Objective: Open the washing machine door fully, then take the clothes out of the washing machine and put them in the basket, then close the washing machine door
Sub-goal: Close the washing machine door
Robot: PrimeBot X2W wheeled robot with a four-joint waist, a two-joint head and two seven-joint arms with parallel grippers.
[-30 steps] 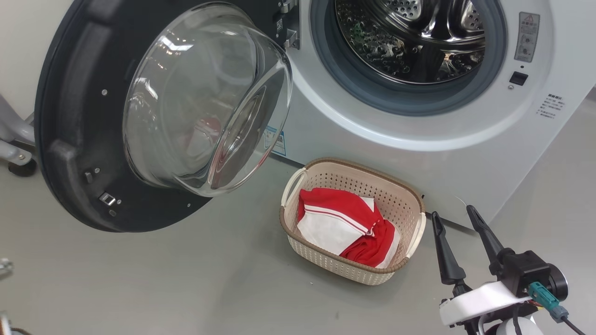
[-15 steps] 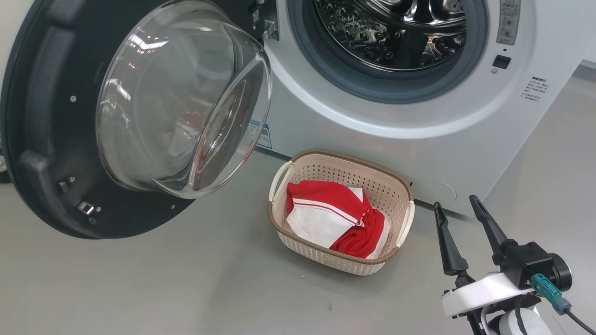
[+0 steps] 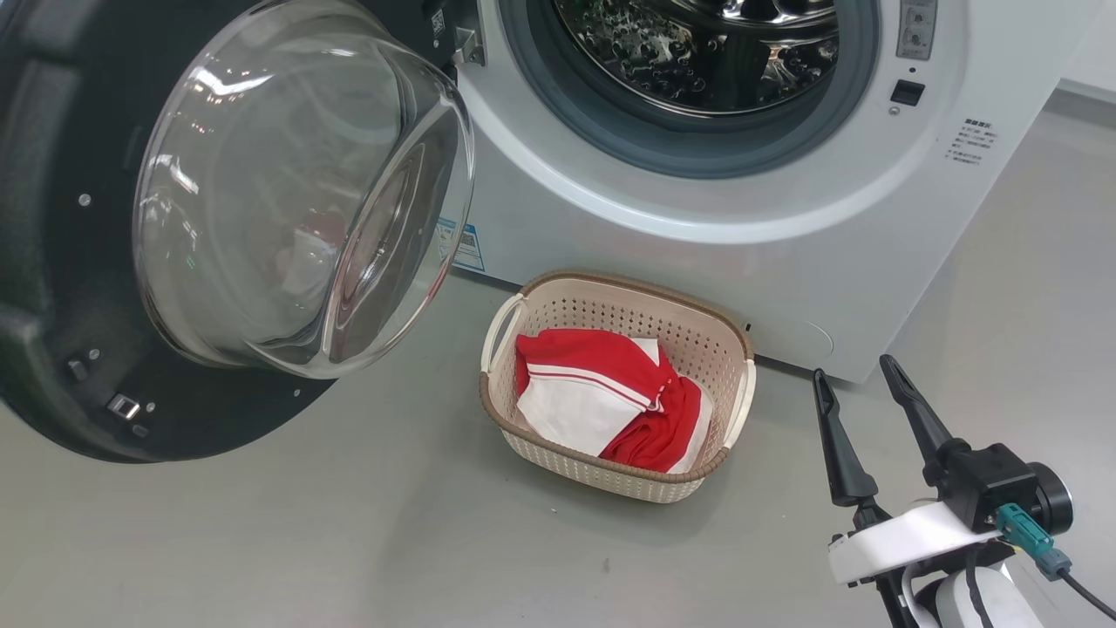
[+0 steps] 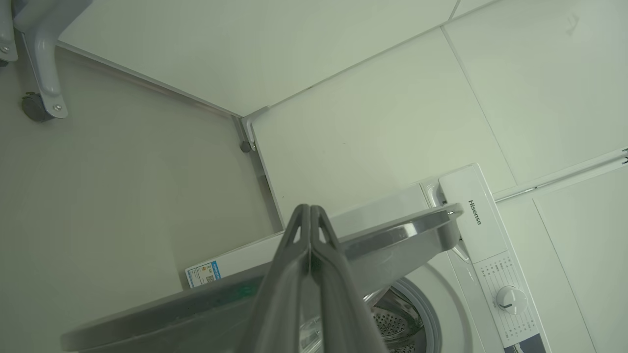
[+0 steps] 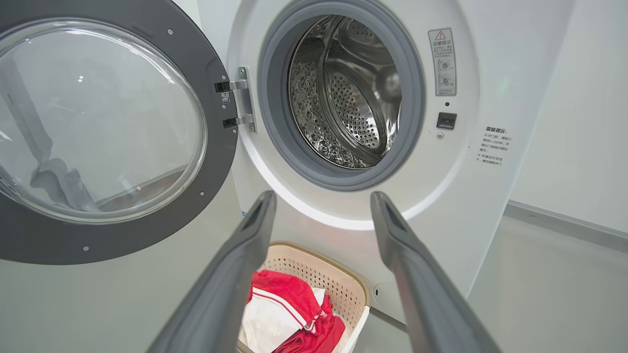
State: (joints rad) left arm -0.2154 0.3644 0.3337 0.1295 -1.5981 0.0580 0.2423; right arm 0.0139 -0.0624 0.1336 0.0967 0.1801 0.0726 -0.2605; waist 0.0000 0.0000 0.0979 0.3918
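while the washing machine door (image 3: 235, 218) stands swung wide open at the left of the washing machine (image 3: 697, 253), hinged just beside the grey seal (image 3: 689, 155), the steel drum (image 3: 697, 52) shows its perforated wall. the clothes (image 3: 602, 397), red with white panels and thin white stripes, lie bunched inside the basket (image 3: 671, 327), which sits on the grey floor (image 3: 349, 523) just in front of the machine, below the drum opening. the right pincer (image 3: 853, 366) hovers low to the right of the basket, apart from it, its two dark fingers spread wide with nothing between them. in the left wrist view the left pincer (image 4: 310, 208) has its fingers pressed flat together, gripping nothing, with the door's grey edge crossing behind them; whether they touch the door cannot be told.
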